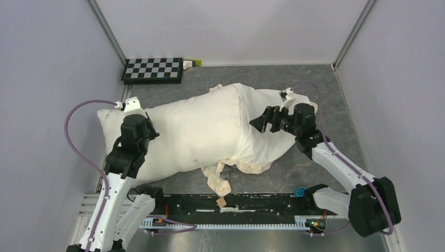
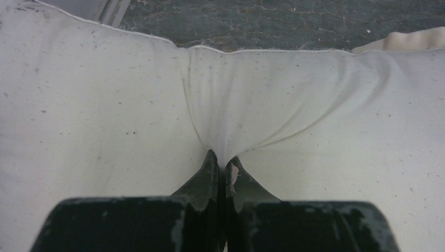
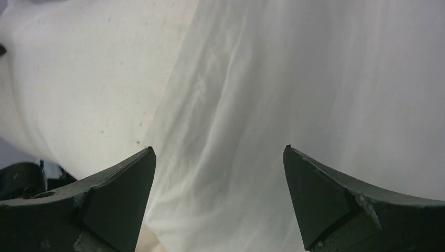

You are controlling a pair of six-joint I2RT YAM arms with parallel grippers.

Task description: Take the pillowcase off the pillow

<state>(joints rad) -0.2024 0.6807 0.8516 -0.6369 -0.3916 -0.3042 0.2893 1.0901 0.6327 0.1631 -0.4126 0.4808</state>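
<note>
The pillow (image 1: 183, 136) lies across the table, its plain off-white left half bare. The cream pillowcase (image 1: 267, 144) covers its right half, with its edge running down the middle and its frill (image 1: 220, 181) bunched at the front; no grey face shows. My left gripper (image 1: 152, 131) is shut on a pinched fold of the pillow (image 2: 105, 131) near its left end, the jaws (image 2: 224, 160) closed on the cloth. My right gripper (image 1: 262, 123) is open just over the pillowcase (image 3: 315, 79), close to its edge, with the bare pillow (image 3: 78, 79) beside it. The right gripper (image 3: 219, 152) holds nothing.
A checkerboard (image 1: 153, 70) and a small yellow-tipped object (image 1: 191, 63) lie at the back left. A black rail (image 1: 236, 205) with a blue clip (image 1: 299, 191) runs along the near edge. Walls close in the left, right and back.
</note>
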